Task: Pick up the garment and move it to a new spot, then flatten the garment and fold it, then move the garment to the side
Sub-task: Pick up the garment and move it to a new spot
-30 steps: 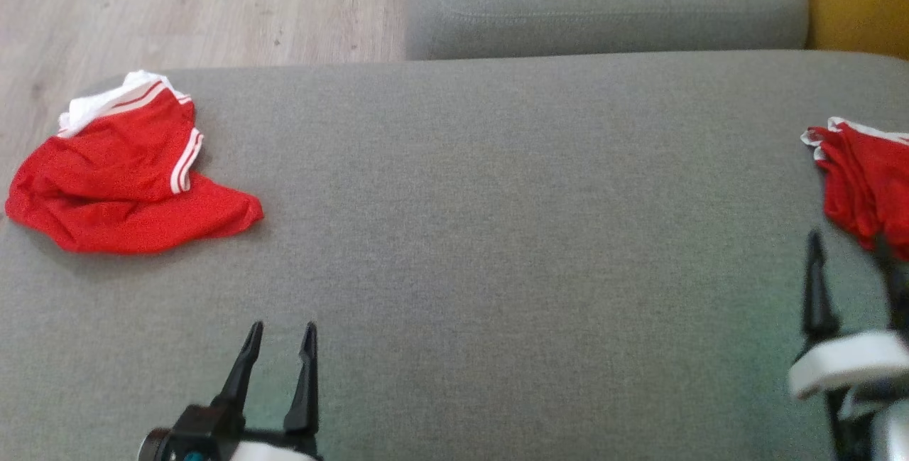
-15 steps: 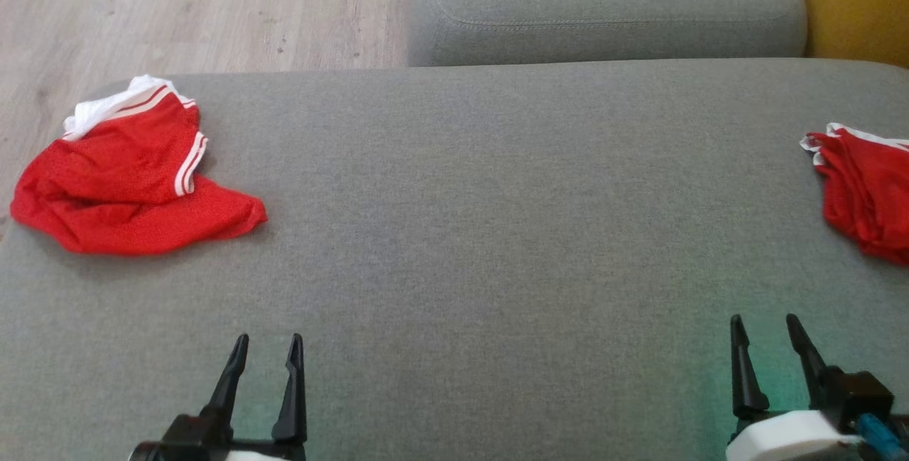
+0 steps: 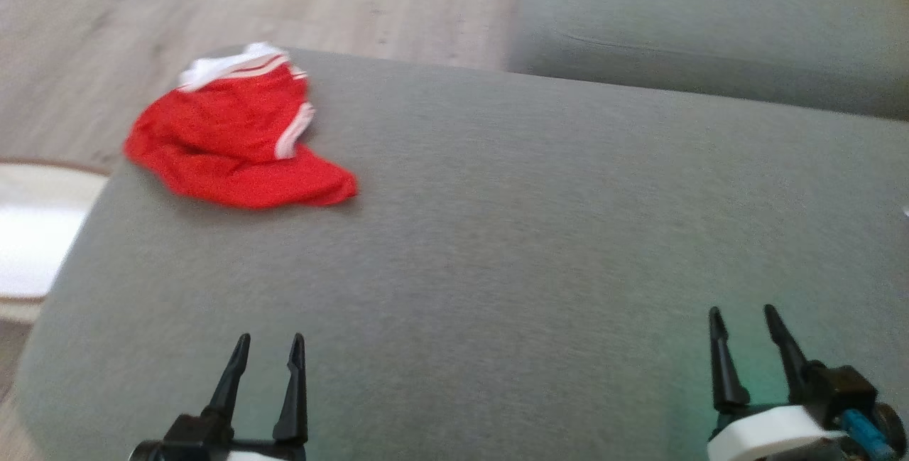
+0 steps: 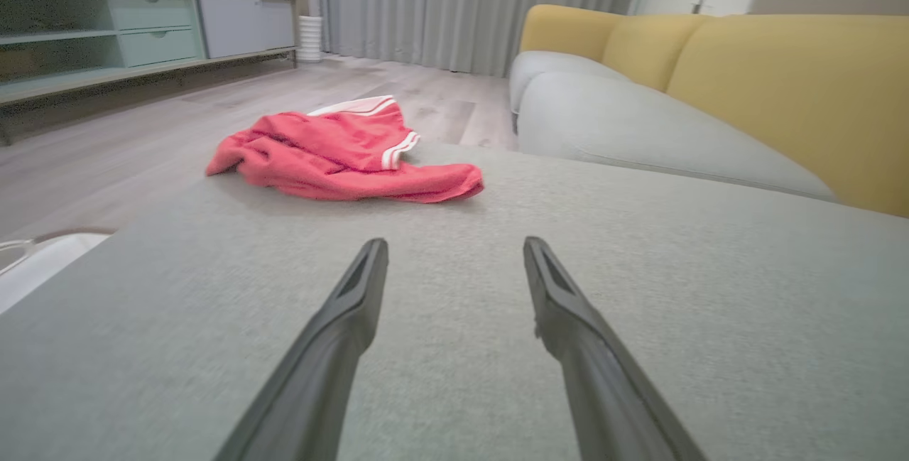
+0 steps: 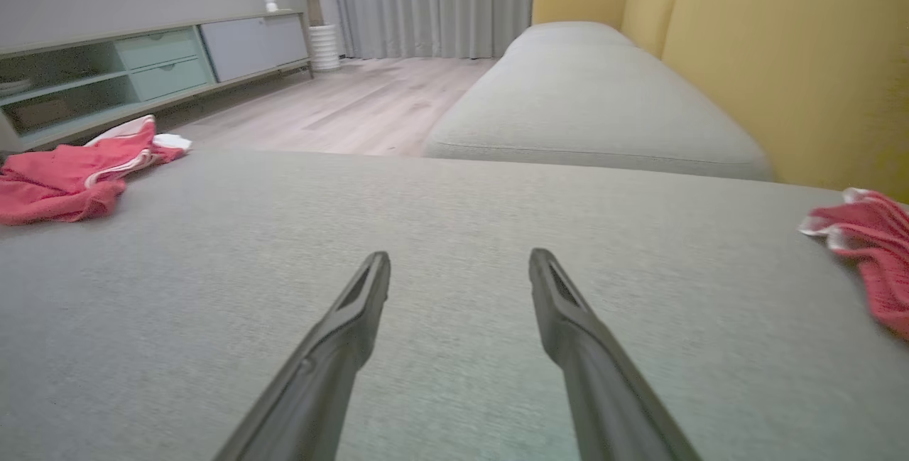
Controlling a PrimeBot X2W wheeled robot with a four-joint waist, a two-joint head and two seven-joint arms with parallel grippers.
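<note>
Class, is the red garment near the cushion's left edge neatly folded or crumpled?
Crumpled: the red garment lies bunched in uneven wrinkles, not flat.

Soft, even daylight is lighting every view. The head view is smearing with motion blur, a greenish tint glowing at lower right. The red shorts (image 4: 334,159) are casting a faint shadow.

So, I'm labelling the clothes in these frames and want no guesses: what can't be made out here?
Right-hand red garment: right wrist view, cut off by the right edge; full shape unknown.
Left-hand red garment: head view, blurred; its own crumpled folds hide its cut.
White thing beside the cushion: head view, cut off by the left edge, washed out; unidentifiable.
</note>
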